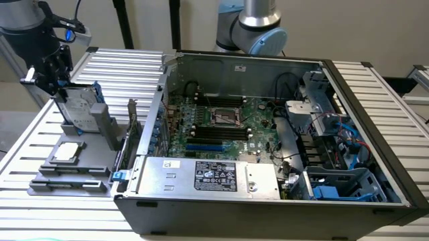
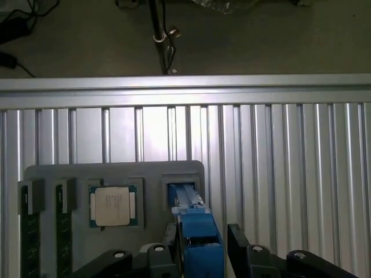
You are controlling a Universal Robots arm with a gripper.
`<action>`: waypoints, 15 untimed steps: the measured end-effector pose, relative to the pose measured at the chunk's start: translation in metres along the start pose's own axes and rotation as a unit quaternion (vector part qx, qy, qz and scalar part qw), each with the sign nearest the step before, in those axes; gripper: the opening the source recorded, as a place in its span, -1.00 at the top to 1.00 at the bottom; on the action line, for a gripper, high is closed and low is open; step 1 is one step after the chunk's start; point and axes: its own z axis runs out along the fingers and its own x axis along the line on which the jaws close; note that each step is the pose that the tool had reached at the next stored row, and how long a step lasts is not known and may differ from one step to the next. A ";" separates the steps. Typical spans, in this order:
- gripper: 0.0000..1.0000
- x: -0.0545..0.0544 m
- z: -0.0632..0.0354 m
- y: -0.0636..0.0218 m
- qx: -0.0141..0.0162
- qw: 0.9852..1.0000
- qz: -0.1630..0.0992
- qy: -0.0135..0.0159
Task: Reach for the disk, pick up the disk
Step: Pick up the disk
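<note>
While the disk [image 2: 197, 229] stands upright, end effector [image 2: 203, 240] astride its top edge, released, narrow gap.

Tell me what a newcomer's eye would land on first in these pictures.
The open computer case dominates the middle of the exterior view, its green motherboard laid bare. At that view's left, the gripper straddles the blue-framed disk, which stands upright in a grey holder; its jaws are open, a gap showing on one side. A square processor chip lies flat in the same holder.
</note>
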 end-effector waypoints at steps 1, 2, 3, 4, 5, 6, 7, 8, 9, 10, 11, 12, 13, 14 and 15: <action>0.17 0.000 0.0000 0.0000 0.000 1.000 0.000 0.000; 0.17 0.000 0.0001 0.0000 0.000 1.000 0.000 0.000; 0.29 0.000 0.0001 0.0000 0.000 1.000 0.000 0.000; 0.29 0.000 0.0001 0.0000 0.000 1.000 0.000 0.000; 0.29 0.000 0.0001 0.0000 0.000 1.000 0.000 0.000; 0.29 0.000 0.0001 0.0000 0.000 1.000 0.000 0.000; 0.29 0.000 0.0001 0.0000 0.000 1.000 0.000 0.000; 0.29 0.000 0.0001 0.0000 0.000 1.000 0.000 0.000; 0.29 0.000 0.0001 0.0000 0.000 1.000 0.000 0.000; 0.29 0.000 0.0001 0.0000 0.000 1.000 0.000 0.000; 0.29 0.000 0.0000 0.0000 0.000 1.000 0.000 0.000; 0.29 0.000 0.0000 0.0000 0.000 1.000 0.000 0.000; 0.29 0.000 0.0000 0.0000 0.000 1.000 0.000 0.000; 0.29 0.001 0.0000 0.0000 0.000 1.000 0.000 0.000; 0.29 0.001 -0.0001 0.0000 0.000 1.000 0.000 0.000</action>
